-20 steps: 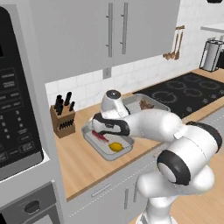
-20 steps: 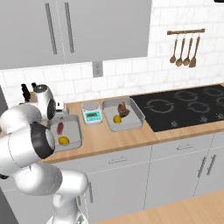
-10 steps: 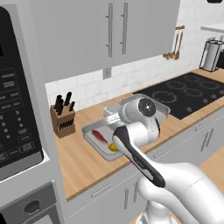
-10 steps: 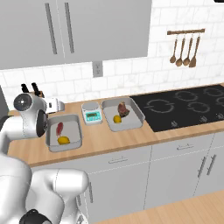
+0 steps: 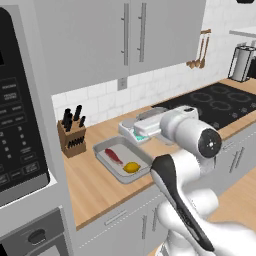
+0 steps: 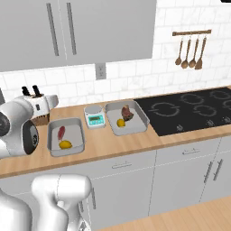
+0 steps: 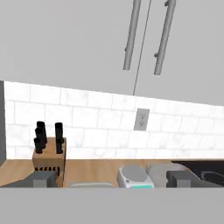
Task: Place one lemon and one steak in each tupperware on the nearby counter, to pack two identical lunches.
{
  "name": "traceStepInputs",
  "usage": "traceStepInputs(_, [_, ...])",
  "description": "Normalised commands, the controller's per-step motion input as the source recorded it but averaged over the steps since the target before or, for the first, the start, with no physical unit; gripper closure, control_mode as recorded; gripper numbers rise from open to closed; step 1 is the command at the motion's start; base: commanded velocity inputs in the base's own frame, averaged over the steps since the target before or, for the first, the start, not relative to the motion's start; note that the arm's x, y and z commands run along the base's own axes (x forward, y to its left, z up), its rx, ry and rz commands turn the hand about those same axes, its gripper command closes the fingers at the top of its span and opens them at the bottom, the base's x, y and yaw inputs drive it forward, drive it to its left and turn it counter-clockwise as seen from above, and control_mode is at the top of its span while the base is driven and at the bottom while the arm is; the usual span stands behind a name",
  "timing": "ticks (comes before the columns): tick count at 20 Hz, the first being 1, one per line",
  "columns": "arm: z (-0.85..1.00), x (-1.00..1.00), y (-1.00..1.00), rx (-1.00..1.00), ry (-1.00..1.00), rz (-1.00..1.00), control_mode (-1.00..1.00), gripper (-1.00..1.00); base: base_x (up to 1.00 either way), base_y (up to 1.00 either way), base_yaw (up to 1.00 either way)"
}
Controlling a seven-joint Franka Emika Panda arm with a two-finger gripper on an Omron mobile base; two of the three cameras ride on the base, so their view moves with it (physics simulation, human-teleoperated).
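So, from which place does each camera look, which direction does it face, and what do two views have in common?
Left base view: behind the arm's left, facing the counter; white arm at lower right.
Right base view: behind its right, looking down on both trays; arm at lower left.
Hand view: on the hand, facing the tiled wall; open gripper at the bottom.
Shared: both base views show the left tupperware with lemon and steak.

In the left base view the arm's white body covers most of the right tupperware (image 5: 150, 114), so its contents cannot be seen there, and part of the kitchen scale (image 5: 131, 131). In the hand view the gripper's grey body hides the lower part of the scale (image 7: 134, 176), and both fingertips (image 7: 43, 178) are in view.
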Motion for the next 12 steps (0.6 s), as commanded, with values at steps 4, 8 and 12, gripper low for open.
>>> traceStepInputs(4, [0.25,-0.12,-0.25,0.06,-0.04,-0.04,-1.0,-1.0,0.0,0.0,0.0])
traceStepInputs(8, [-0.06,-0.55,0.27,-0.17,-0.12,-0.05,-1.0,-1.0,0.0,0.0,0.0])
traceStepInputs(12, [-0.14,-1.0,0.58,-0.44,-0.62,0.02,-1.0,-1.0,0.0,0.0,0.0])
